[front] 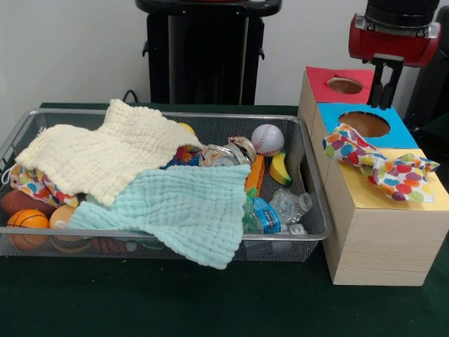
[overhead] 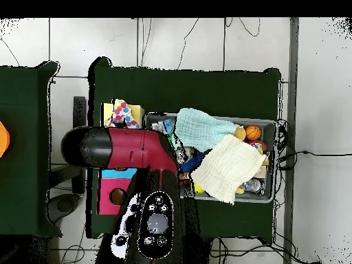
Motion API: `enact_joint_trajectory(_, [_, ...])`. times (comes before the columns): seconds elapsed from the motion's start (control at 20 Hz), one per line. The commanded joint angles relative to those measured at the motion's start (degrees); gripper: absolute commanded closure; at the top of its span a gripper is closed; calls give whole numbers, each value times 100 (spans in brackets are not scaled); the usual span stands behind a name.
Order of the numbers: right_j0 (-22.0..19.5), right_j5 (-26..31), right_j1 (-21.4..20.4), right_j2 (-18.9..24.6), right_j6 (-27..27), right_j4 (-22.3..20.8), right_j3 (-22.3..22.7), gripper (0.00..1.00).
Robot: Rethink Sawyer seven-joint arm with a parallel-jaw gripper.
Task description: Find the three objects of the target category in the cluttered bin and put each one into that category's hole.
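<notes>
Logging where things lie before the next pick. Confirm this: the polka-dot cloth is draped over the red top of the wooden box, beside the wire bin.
Wrong in one respect. The polka-dot cloth lies across the blue top and yellow top of the wooden box, not the red top. The front view shows this. The box does stand beside the wire bin.

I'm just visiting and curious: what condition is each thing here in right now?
Gripper: empty, above the box between the red and blue tops.
Red hole: open, nothing in it.
Blue hole: open, partly edged by the dotted cloth.
Dotted cloth: crumpled on the box top.
Yellow cloth: spread over the bin's clutter.
Green cloth: draped over the bin's front rim.
Baseball: uncovered in the bin.
</notes>
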Motion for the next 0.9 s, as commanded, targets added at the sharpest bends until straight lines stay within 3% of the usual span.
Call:
enact_joint_trajectory(0.05, [-127, -297, 575, 156, 587, -296, 222, 100])
enact_joint_trajectory(0.35, [-292, -617, 745, 266, 404, -324, 259, 100])
enact_joint_trajectory(0.6, [-479, -705, 436, 332, 124, -385, 797, 100])
enact_joint_trajectory(0.9, [-592, -838, 389, 410, 41, -437, 958, 100])
